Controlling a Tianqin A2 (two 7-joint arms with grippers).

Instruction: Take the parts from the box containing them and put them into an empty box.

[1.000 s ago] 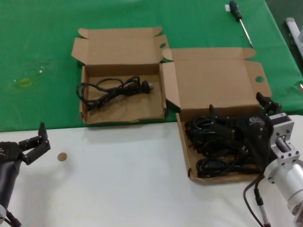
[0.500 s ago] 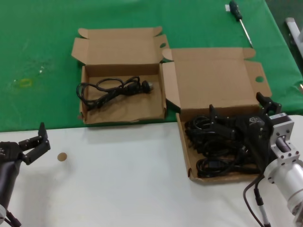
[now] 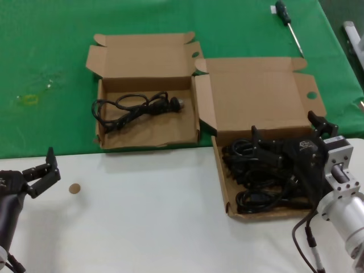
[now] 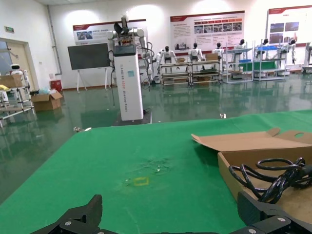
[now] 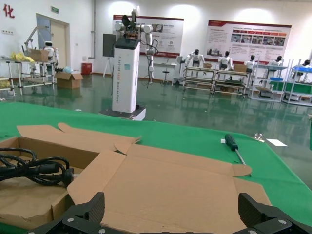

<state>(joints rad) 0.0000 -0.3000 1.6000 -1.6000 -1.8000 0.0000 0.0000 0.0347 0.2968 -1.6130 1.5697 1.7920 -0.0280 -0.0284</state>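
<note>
A: Has anything shifted since a second ago?

B: Nothing I can make out. The right gripper [image 3: 267,149] still hovers above the larger cardboard box [image 3: 259,96], over the pile of black power cords [image 3: 256,182], in the same spot as before.

A: Are its jaws closed on a cord?

B: In the head view its fingers merge with the cords, so I cannot tell there. In the right wrist view the two fingertips [image 5: 85,210] stand wide apart, so the jaws are open, with nothing seen between them.

A: And the other arm?

B: The left gripper [image 3: 41,172] is parked over the white tabletop [image 3: 142,216] at the near left, unmoved, jaws spread and empty.

A: The smaller box?

B: The smaller cardboard box [image 3: 142,60] lies on the green cloth [image 3: 45,68], just left of the larger one, with one cord [image 3: 128,108] lying in it. A dark-handled screwdriver [image 3: 288,24] lies at the far right.
</note>
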